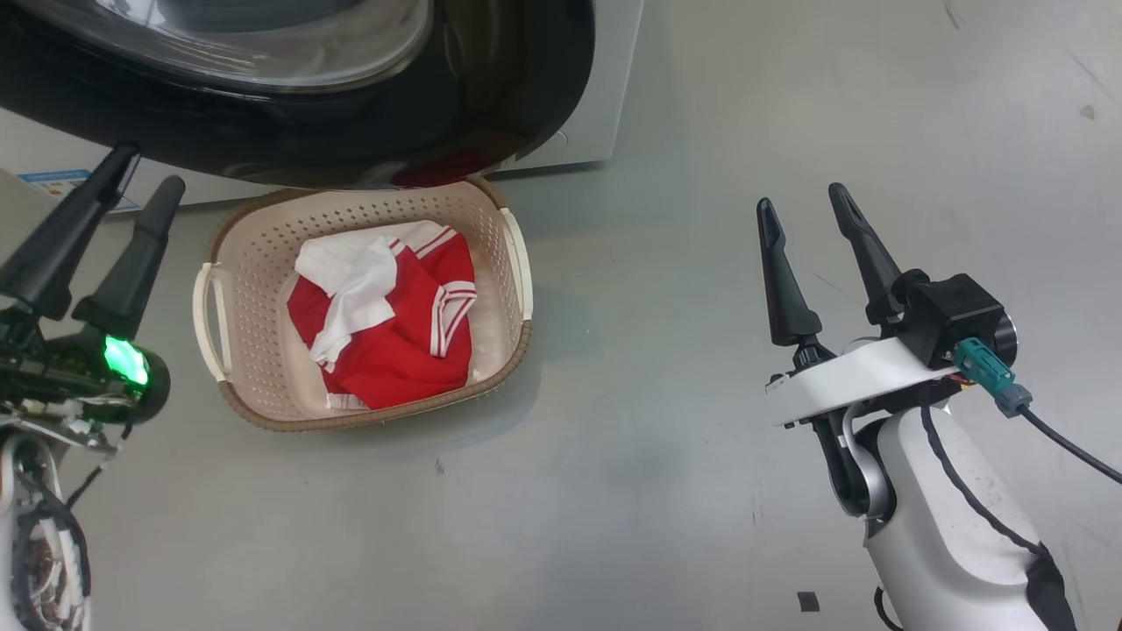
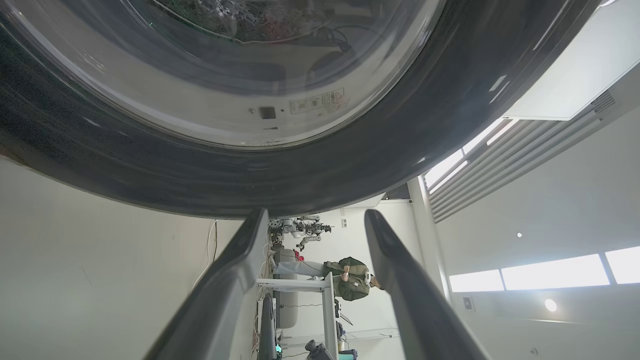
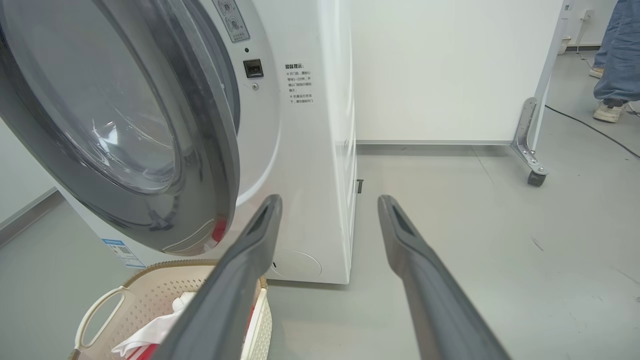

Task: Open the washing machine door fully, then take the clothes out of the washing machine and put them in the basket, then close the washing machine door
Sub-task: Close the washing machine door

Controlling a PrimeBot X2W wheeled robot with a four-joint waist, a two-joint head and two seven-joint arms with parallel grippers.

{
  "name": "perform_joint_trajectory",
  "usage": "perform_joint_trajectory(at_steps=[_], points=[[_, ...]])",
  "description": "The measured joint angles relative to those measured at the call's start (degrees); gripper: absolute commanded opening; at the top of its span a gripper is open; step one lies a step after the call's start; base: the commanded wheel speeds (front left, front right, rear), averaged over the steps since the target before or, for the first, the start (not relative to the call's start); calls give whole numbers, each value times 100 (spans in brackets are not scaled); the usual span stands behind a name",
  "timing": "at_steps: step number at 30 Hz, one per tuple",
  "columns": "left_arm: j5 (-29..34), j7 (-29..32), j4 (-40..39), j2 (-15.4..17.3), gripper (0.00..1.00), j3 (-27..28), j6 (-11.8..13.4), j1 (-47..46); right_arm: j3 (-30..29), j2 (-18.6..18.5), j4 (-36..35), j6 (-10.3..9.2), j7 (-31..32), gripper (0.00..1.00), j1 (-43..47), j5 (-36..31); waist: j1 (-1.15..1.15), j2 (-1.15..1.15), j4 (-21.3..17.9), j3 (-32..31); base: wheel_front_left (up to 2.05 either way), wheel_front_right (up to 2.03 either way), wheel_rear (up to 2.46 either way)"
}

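The washing machine door [image 1: 351, 131] stands swung out from the white washing machine [image 1: 605, 88], its black rim hanging over the back of the basket [image 1: 263, 254]. The red and white clothes [image 1: 394, 342] lie bunched inside the basket. My left gripper [image 1: 149, 171] is open and empty, left of the basket. In the left wrist view the left gripper [image 2: 316, 215] points just under the door's rim [image 2: 250, 180]. My right gripper [image 1: 802, 197] is open and empty over bare floor to the right. From the right wrist, the right gripper [image 3: 331, 200] faces the machine [image 3: 310, 150], door [image 3: 125, 125] and basket [image 3: 100, 305].
A white partition on a caster [image 3: 535, 177] stands behind and right of the machine, with a cable on the floor. A person's legs [image 3: 617, 50] stand at the far right. Another person [image 2: 350, 277] shows far off in the left wrist view. Grey floor spreads right of the basket.
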Motion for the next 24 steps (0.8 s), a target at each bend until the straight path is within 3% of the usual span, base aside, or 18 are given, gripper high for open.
perform_joint_trajectory(at_steps=[14,20,24], points=[[299,-350,-338,-798,100,294,-1,1089,-175,-4,224,96,0,100,378,-11,0,0,421,-525,0,0,0],[434,-531,-508,-892,100,308,-1,1392,-247,-3,297,99,0,100,584,-11,0,0,527,-767,0,0,0],[1023,-1032,-702,-907,100,506,-1,1474,-263,-2,314,100,0,100,678,-11,0,0,569,-915,0,0,0]])
